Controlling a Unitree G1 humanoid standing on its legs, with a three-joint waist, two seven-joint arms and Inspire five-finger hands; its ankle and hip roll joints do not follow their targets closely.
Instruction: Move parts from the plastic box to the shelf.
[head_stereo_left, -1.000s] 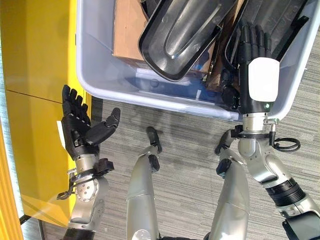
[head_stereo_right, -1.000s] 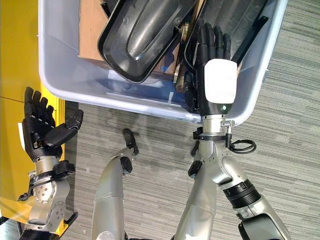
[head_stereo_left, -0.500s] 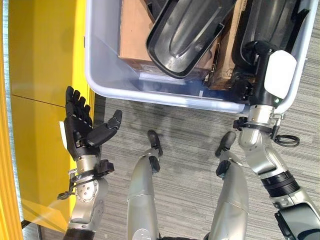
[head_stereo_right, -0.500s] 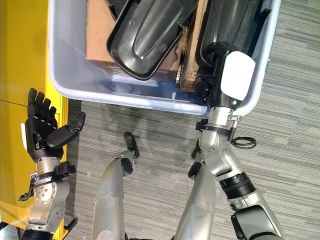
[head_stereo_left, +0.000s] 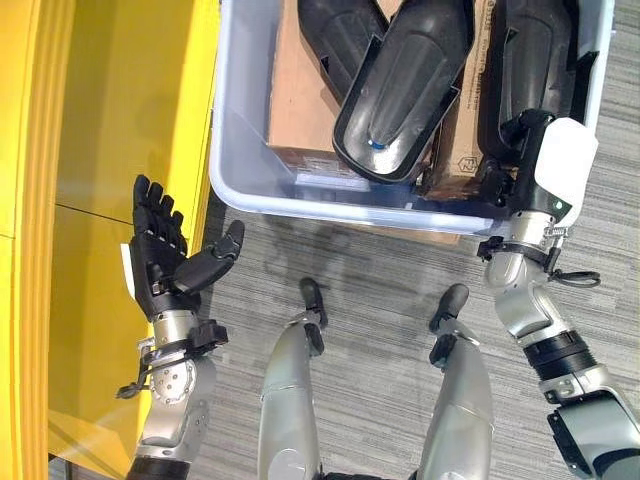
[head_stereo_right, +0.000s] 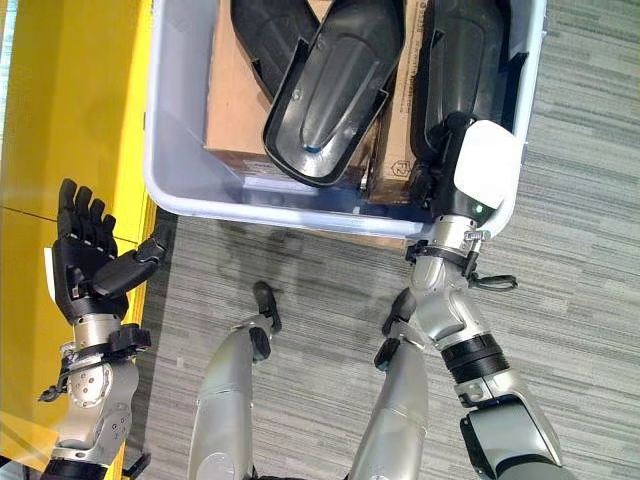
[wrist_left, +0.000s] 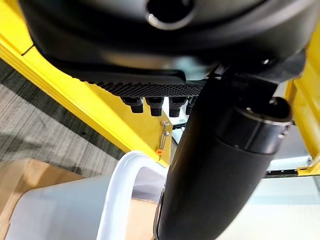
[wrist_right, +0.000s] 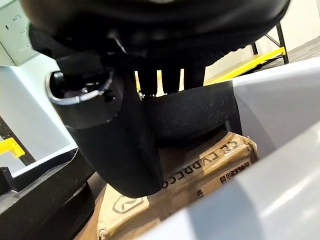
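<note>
A pale grey plastic box (head_stereo_left: 228, 150) stands on a cardboard box in front of me, beside the yellow shelf (head_stereo_left: 100, 150). In it lie long black moulded parts: one along the right wall (head_stereo_left: 535, 50), one tilted across the middle (head_stereo_left: 405, 90) and a third behind that one (head_stereo_left: 340, 30). My right hand (head_stereo_left: 560, 170) reaches into the box's near right corner. Its fingers curl over the near edge of the right-hand black part (wrist_right: 195, 115), and the thumb (wrist_right: 110, 140) presses the part's near side. My left hand (head_stereo_left: 165, 265) hangs open, palm facing right, next to the shelf.
Two brown cardboard boxes (head_stereo_left: 300, 100) (wrist_right: 200, 170) lie under the black parts inside the plastic box. Grey carpet (head_stereo_left: 360, 260) spreads between the box and me. The yellow shelf's side (wrist_left: 75, 95) runs close along the box's left rim (wrist_left: 120, 190).
The view has shifted, so the box sits further right. My right hand's fingers, straight over the part a second ago, have curled onto its edge. The left hand has risen a little.
</note>
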